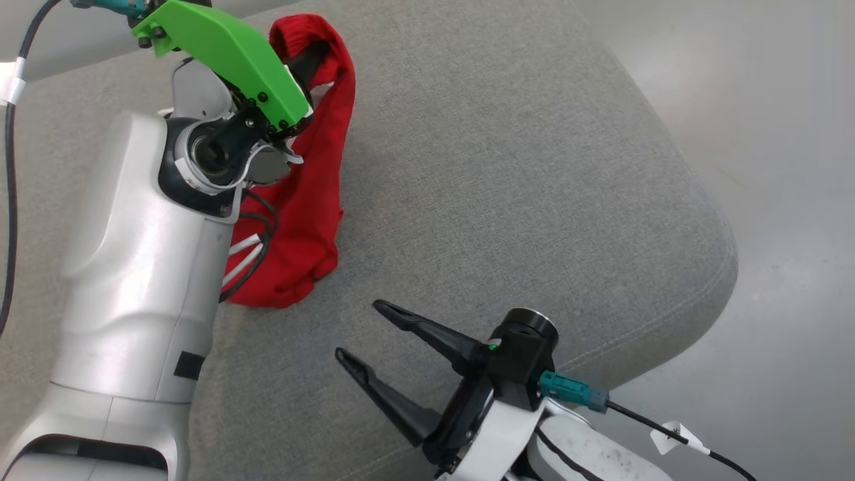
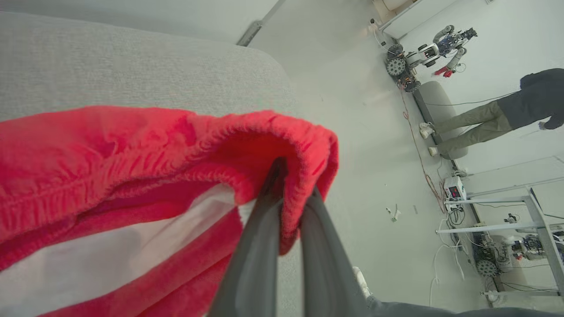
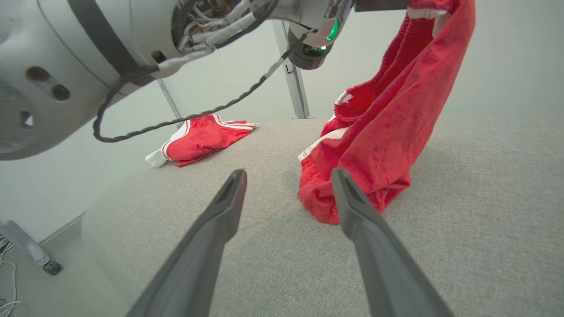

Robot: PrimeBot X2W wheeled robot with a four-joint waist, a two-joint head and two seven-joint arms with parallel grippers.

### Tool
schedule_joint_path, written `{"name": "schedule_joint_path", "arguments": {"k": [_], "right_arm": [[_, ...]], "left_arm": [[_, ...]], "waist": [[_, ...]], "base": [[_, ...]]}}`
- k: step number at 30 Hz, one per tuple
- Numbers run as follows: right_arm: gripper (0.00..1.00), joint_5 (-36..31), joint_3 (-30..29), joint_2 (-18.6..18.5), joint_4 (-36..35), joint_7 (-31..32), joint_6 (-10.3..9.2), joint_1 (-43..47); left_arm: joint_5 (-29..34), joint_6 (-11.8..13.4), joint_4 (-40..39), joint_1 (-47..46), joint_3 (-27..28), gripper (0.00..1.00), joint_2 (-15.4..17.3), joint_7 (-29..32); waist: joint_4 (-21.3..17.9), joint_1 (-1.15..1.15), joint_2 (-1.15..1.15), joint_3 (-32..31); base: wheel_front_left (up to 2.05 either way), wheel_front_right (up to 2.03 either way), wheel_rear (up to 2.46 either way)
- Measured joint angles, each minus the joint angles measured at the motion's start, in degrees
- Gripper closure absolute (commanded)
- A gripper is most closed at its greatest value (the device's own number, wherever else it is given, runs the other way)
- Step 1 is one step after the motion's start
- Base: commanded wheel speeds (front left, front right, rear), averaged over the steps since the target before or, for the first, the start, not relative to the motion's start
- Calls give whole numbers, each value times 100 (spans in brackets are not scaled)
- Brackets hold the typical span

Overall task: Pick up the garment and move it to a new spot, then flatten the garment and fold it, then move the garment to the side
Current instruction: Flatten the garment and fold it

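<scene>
Up top, green bracket (image 1: 224, 53) covers my L gripper (image 2: 293, 185); wrist cam shows it pinching shorts (image 2: 132, 149) hem. R gripper (image 1: 359, 329) wide apart.

Grey cushion (image 1: 534, 167): open right of hanging garment (image 1: 314, 200) (lower end touching it); left forearm (image 1: 133, 267) blocks the left.
</scene>
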Motion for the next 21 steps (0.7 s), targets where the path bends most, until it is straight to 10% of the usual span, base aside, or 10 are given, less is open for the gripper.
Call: {"name": "schedule_joint_path", "arguments": {"k": [21], "right_arm": [[0,0,339,-3,625,0,-350,-672]], "left_arm": [[-875,0,-79,-187,-1507,100,45,-786]], "waist": [[-116,0,0,434]], "base": [[0,0,0]]}}
